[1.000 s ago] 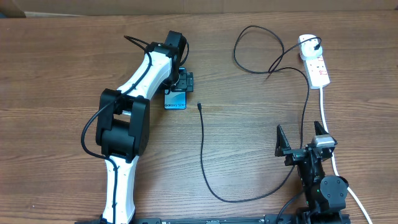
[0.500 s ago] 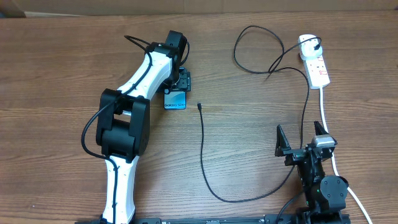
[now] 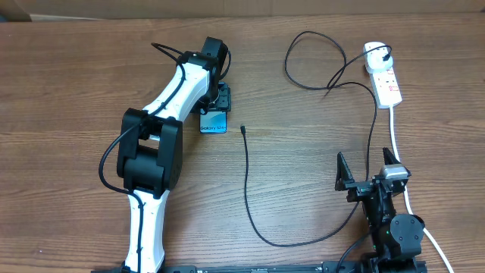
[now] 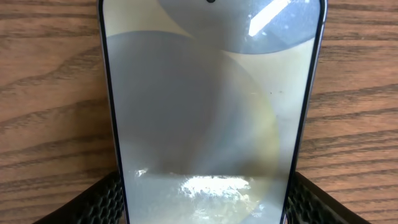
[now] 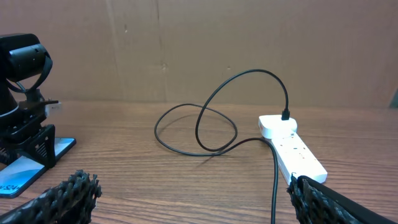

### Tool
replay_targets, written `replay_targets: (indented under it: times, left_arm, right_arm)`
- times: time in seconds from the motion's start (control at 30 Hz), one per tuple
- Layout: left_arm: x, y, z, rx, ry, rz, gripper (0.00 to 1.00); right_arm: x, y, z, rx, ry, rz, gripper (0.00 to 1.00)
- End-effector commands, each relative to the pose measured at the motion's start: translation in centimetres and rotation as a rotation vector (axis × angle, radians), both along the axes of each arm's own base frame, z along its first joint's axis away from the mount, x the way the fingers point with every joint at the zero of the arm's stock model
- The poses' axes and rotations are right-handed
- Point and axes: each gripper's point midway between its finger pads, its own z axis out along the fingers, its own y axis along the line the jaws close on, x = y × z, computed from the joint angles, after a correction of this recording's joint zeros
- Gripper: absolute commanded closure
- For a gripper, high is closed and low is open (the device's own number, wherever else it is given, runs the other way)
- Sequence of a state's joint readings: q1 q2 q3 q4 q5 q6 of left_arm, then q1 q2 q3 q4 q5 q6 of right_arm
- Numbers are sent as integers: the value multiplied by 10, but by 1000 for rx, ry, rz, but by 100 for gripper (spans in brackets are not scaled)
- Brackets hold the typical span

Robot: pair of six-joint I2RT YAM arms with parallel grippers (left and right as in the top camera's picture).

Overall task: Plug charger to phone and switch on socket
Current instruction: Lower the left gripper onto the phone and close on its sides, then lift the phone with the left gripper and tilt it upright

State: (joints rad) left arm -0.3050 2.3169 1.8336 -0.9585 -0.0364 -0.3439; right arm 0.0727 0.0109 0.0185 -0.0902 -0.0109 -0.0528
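Note:
The phone lies flat on the table left of centre, lit blue end towards me. My left gripper is down over its far end. In the left wrist view the phone fills the frame, and both fingers of my left gripper press against its two long edges. The charger cable loops across the table, its plug tip lying free just right of the phone. The socket lies at the far right with a black plug in it. My right gripper is open and empty near the front right.
The socket's thick white cord runs forward past my right arm. The black cable forms a loop left of the socket. A cardboard wall stands behind the table.

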Motion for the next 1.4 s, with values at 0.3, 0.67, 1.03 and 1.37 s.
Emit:
replay_targets:
  times: [0.3, 0.67, 1.03, 1.37]
  left_arm:
    - [-14, -1, -17, -20, 63, 8, 17]
    - [-15, 0, -17, -18, 69, 8, 31]
    - [-19, -13, -16, -93, 93, 0, 31]
    - [-22, -12, -16, -86, 105, 1, 32]
  right_arm:
    - [0, -2, -2, -1, -3, -10, 0]
    - [0, -2, -2, -1, -3, -10, 0]
    - [0, -2, -2, -1, -3, -10, 0]
    - [0, -2, -2, -1, -3, -10, 0]
